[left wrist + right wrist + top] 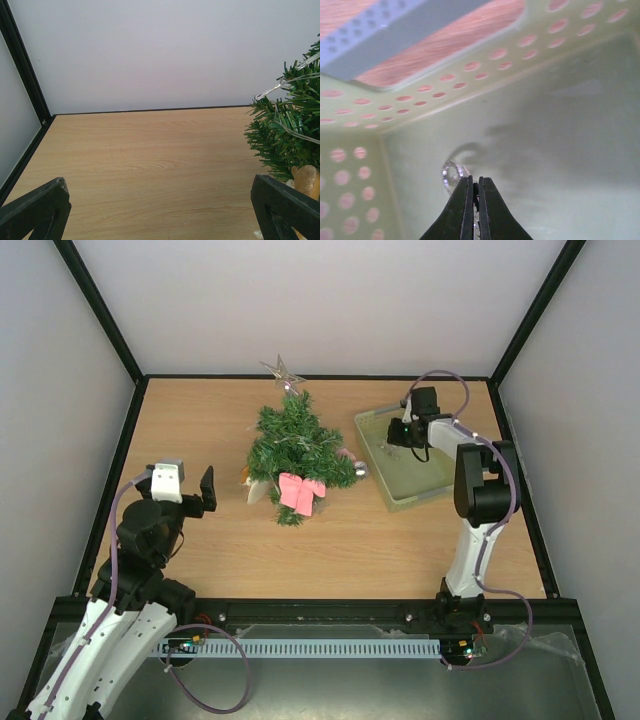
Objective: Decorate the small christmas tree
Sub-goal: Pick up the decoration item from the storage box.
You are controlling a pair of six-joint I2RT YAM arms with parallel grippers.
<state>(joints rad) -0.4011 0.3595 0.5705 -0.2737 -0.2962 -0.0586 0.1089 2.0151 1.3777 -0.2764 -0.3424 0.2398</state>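
The small christmas tree (297, 445) stands mid-worktop (380, 540), a pink bow (300, 492) at its foot. Your left claw (190, 487) hovers released just to the tree's left, and you can see its needles past the claw's right finger. Your right claw (475, 182) is well apart from the tree, down inside the pale green basket (440, 485). It is clenched, with a silvery ring (451, 176) at its tips. Whether it pinches that ring you cannot tell.

Table (200, 420) holds small christmas tree (295, 445) and basket (400, 475).
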